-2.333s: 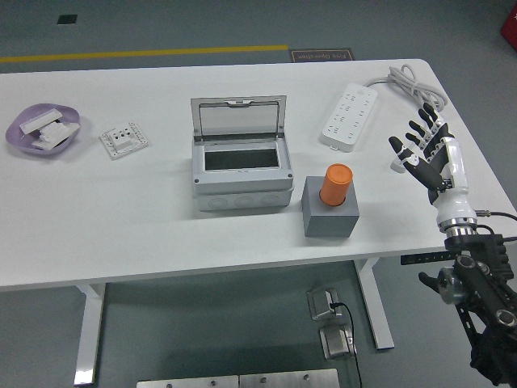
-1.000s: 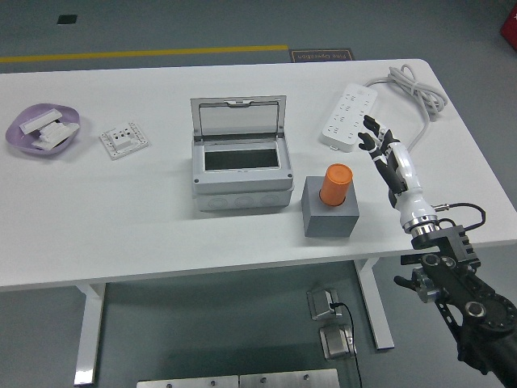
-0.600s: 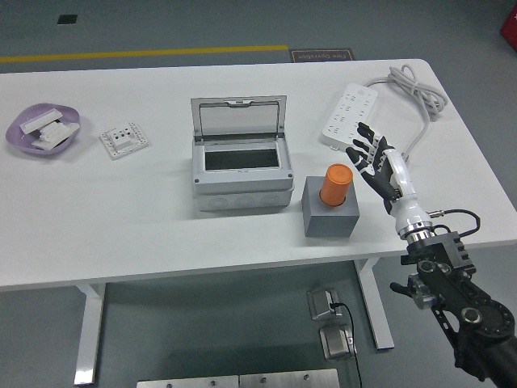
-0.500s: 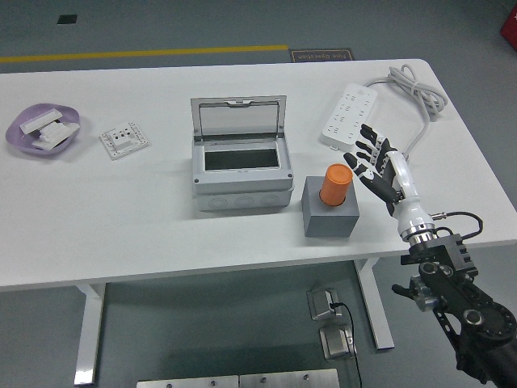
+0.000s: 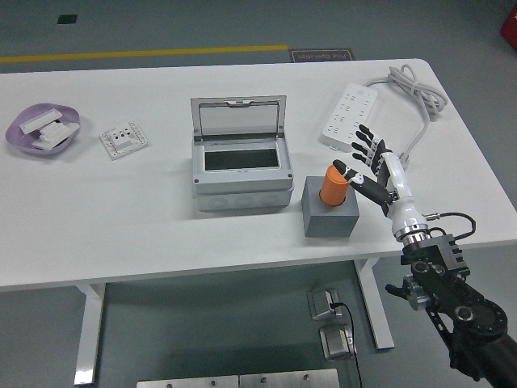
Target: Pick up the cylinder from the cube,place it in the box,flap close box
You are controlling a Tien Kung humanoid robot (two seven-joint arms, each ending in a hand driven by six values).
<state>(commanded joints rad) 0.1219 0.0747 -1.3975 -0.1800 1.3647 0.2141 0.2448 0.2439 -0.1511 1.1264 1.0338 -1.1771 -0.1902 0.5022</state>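
**A:** While the right hand [image 5: 370,166] was up beside the block, was it actually holding anything?

**B:** Nope, nothing in it. Fingers [image 5: 361,141] were spread out straight, pointing away from the robot, and the thumb stuck out to the left with its tip right at the top of the orange cylinder [image 5: 334,184]. Couldn't tell if it was touching or just a hair off.

**A:** And the cylinder was where?

**B:** Standing upright on the grey cube [image 5: 330,213], which sat just right of the grey box [image 5: 241,183], close but not quite touching it as far as I could see. The box lid [image 5: 238,119] was flipped up at the back, so the inside was open.

**A:** Other stuff on the table [image 5: 161,226]?

**B:** White power strip [image 5: 349,115] behind the hand with its cable [image 5: 412,90] looped toward the far right corner. Way over on the left, a purple dish [image 5: 42,131] with some white bits in it, and a small white socket plate [image 5: 123,139] next to that.
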